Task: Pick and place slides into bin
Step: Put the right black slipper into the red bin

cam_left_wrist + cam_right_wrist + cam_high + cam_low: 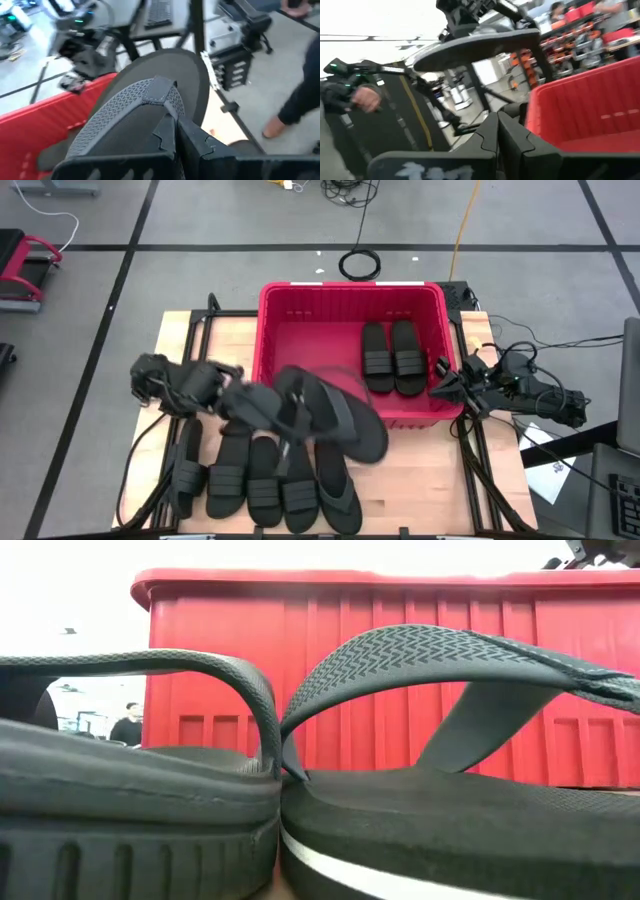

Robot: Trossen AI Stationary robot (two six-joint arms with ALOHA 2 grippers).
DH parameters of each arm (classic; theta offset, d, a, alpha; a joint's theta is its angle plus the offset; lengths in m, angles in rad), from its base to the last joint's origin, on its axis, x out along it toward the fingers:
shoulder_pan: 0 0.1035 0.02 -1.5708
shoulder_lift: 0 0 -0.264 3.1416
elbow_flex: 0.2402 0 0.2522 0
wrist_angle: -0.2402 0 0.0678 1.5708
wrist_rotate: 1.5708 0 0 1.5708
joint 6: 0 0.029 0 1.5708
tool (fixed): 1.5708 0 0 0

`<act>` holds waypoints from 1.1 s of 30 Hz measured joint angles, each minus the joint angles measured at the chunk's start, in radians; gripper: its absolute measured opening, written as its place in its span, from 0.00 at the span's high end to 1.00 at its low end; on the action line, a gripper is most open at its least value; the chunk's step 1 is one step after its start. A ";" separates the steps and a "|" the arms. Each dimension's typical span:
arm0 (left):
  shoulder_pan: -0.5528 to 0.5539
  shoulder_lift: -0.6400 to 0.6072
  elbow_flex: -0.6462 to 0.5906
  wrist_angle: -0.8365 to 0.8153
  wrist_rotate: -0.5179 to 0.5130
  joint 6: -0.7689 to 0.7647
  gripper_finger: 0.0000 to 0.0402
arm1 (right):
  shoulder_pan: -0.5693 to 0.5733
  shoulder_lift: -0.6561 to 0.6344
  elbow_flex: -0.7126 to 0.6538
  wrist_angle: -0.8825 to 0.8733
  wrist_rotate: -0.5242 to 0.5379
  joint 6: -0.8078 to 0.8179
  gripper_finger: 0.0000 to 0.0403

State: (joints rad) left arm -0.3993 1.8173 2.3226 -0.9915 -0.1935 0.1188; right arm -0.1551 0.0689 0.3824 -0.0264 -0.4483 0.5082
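Over at 9 o'clock on the worktop (400,490), the left tool (232,402) was clamped shut on a thong-style sandal (330,415), holding it up in the air so it stuck out toward 3 o'clock, partly over the near rim of the red bin (290,330). From the left wrist view you could see the ribbed strap (135,100) and the sole (185,75) sticking out past the closed fingers (200,145), with the bin's red wall (35,120) beside it.

Down at 6 to 7 o'clock there was a row of black slides (250,480) lying flat on the wood, toes pointing away from the bin, packed side by side and mostly touching. One more thong sandal (335,490) sat at the right end of that row. The low view was basically filled with two of those sandals (420,820) up close, straps arching up, red bin wall (400,670) right behind them.

The bin sat around 12 o'clock, center of the worktop, and already had a pair of slides (393,358) lying side by side on its floor, toward the right wall.

At 3 o'clock, the right tool (440,388) was parked just outside the bin's right wall, fingers (495,140) closed together with nothing in them. A person (127,725) stood way back in the room.
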 joint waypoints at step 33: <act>0.670 0.313 -0.006 -0.395 0.341 0.993 1.00 | 0.000 0.000 0.000 0.000 0.088 -0.111 1.00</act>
State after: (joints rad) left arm 0.2709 2.1302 2.3161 -1.3865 0.1474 1.1123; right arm -0.1555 0.0689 0.3820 -0.0265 -0.3604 0.3971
